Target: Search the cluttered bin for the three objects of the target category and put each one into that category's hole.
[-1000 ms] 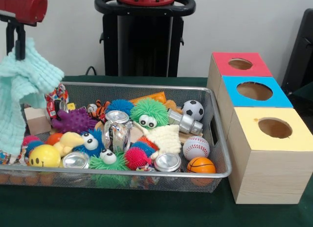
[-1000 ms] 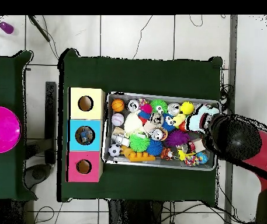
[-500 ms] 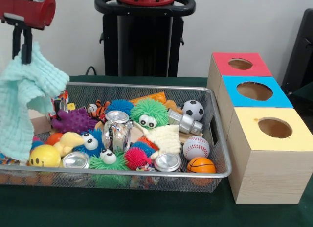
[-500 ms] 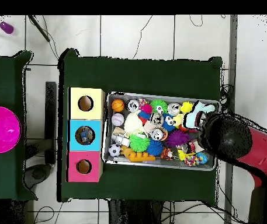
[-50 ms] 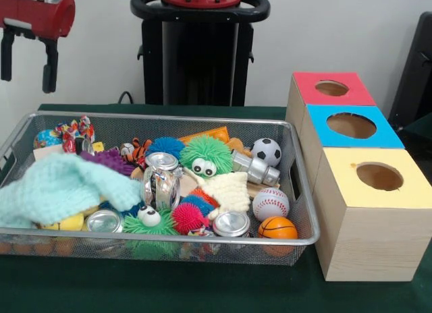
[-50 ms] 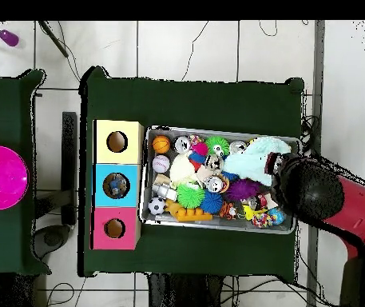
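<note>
- We see a surface [image 5: 202,293] draped in dark green cloth, carrying a wire mesh bin [image 5: 305,212] and, just beside it, a row of three wooden boxes.
- Each box has a round hole in its top: the red box [image 5: 331,90] farthest back in the front view, the blue box [image 5: 351,127] in the middle, the yellow box [image 5: 378,181] nearest us.
- From overhead we find a tiled floor [image 6: 185,48] around the surface, cables lying on it, and a second green surface at one side with a bright pink bowl [image 6: 1,177] on it.
- The hand [image 5: 27,57] hangs above the bin's corner, well clear of the contents, its two dark fingers [image 5: 48,67] pointing down, spread apart and holding nothing.
- Overhead, the red and black arm [image 6: 337,200] covers that end of the bin.
- A pale mint knitted cloth [image 5: 61,188] lies slumped in the bin over the toys at that same end.
- Elsewhere in the bin we pick out a soccer ball [image 5: 266,151], a baseball [image 5: 271,204], a small basketball [image 5: 277,228], a green fuzzy toy with eyes [image 5: 206,156] and some shiny cans [image 5: 231,224].
</note>
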You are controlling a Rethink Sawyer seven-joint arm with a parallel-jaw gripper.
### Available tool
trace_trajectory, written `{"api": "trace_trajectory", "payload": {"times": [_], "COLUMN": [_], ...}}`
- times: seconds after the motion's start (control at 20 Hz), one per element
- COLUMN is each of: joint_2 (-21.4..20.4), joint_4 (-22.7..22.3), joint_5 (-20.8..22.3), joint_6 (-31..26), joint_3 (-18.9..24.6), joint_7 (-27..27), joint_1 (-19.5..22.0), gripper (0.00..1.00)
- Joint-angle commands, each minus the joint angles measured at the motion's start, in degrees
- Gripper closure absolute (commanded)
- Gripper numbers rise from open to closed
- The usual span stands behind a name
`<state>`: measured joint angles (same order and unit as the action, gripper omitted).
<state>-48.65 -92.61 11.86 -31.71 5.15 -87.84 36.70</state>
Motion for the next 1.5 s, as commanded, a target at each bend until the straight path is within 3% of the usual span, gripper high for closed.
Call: {"api": "trace_trajectory", "payload": {"times": [0.05,0.3,0.5,0.75,1.0,1.3,1.5], "joint_2": [0.02,0.17,-0.07,-0.25,1.37,7.12,6.99], "joint_4": [-8.11,-7.65,-7.1,-4.53,-2.45,-0.16,-3.05], "joint_5": [2.47,4.73,4.88,5.22,3.55,-0.83,-5.39], "joint_6": [2.55,2.36,1.81,-2.47,-3.36,3.3,13.81], "joint_3": [1.52,0.9,-0.86,-7.62,-12.78,-19.81,-18.42], "joint_7": [-2.47,-1.19,-5.01,-14.16,-17.99,-28.21,-30.03], "joint_1": [1.04,0.24,-1.92,-10.59,-16.27,-23.79,-23.0], "gripper": [0.0,0.0,0.0,0.0,0.0,0.0,0.0]}}
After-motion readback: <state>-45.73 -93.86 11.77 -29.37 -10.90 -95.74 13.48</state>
